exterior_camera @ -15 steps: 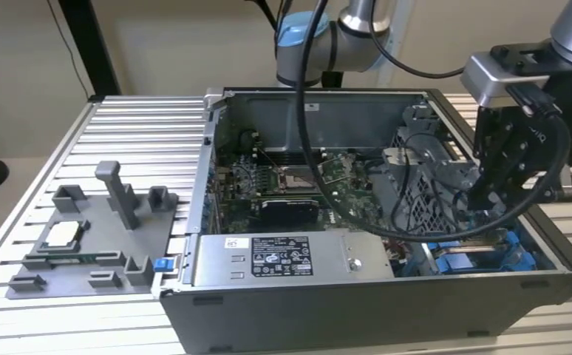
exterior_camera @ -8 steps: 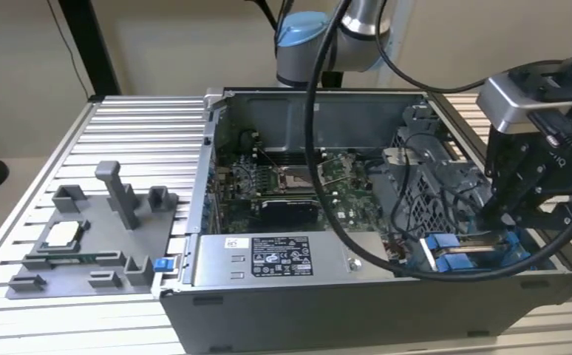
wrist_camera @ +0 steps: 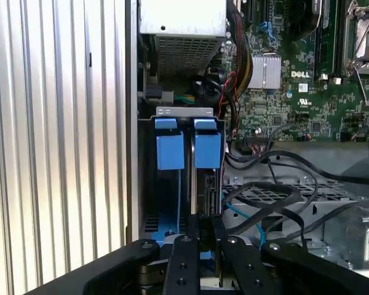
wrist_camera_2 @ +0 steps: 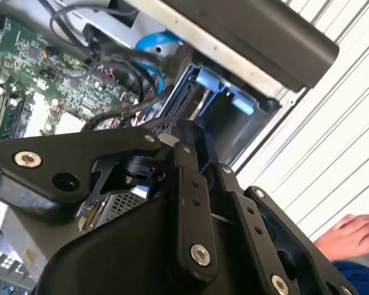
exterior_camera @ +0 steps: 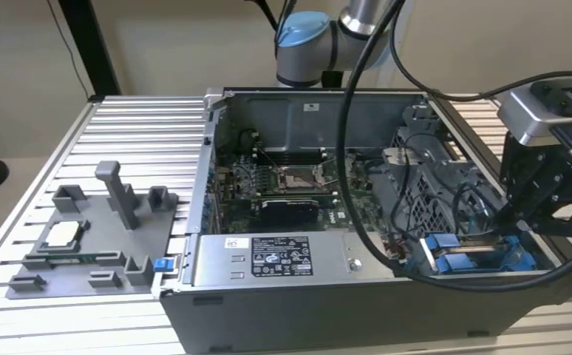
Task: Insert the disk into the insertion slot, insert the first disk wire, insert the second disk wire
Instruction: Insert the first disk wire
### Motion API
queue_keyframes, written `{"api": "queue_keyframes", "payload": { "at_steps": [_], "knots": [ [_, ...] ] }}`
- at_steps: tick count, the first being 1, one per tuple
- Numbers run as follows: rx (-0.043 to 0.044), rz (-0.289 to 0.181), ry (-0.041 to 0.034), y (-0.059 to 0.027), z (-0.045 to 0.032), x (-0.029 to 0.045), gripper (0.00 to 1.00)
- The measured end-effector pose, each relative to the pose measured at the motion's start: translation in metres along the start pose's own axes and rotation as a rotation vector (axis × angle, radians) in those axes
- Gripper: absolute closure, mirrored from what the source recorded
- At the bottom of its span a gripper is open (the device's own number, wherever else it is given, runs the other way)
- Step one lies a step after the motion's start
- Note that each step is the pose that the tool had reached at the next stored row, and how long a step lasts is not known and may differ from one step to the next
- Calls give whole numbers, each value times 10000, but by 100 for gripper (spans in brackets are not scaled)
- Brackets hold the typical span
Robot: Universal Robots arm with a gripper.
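In the first wrist view the disk [wrist_camera: 204, 190] stands edge-on in the insertion slot [wrist_camera: 184, 112], under the right one of two bright blue tabs. My gripper [wrist_camera: 201, 222] is over the disk's near edge, its fingers [wrist_camera: 189, 246] closed on the end of a black cable. The exterior view has the black gripper [exterior_camera: 508, 225] low over the blue-railed slot [exterior_camera: 463, 259] at the case's front corner, on that view's right. In the second wrist view the gripper [wrist_camera_2: 172, 132] points into the blue-tabbed slot [wrist_camera_2: 212, 80]. Loose black wires [wrist_camera: 264, 203] lie beside the slot over a perforated cage.
A silver labelled power-supply box [exterior_camera: 266, 259] lies along the case's front edge. The green motherboard [wrist_camera: 295, 92] fills the case floor. A grey fixture tray [exterior_camera: 89, 237] sits on the ribbed table at the exterior view's left. A person's hand [wrist_camera_2: 350, 236] rests on the table beside the case.
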State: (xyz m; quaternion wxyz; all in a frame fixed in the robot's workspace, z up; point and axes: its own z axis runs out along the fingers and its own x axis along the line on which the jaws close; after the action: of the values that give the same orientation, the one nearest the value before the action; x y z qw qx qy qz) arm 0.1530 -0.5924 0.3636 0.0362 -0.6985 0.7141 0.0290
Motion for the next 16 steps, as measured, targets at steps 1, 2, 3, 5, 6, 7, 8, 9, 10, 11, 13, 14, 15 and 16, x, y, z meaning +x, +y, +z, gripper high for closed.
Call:
{"api": "queue_keyframes", "payload": {
  "at_steps": [1,2,3,5,6,7,8,9,10,11,13,14,15,16],
  "knots": [
    [0,0,-1,-13,19,1,100],
    [0,0,-4,-16,37,2,100],
    [1,1,-9,-16,55,1,100],
    [4,1,-29,-15,86,-10,100],
    [7,1,-38,-15,106,-22,100],
    [9,1,-43,-15,123,-36,100],
    [9,0,-45,-14,139,-52,100],
    [9,1,-48,-13,156,-73,100],
    [9,0,-51,-13,170,-96,100],
    [9,0,-58,-13,180,-116,100],
    [10,12,-70,-13,187,-120,100],
    [16,76,-67,-13,188,-120,100],
    [26,197,-68,-13,191,-120,100],
    [36,306,-67,-13,193,-120,100]
  ]
}}
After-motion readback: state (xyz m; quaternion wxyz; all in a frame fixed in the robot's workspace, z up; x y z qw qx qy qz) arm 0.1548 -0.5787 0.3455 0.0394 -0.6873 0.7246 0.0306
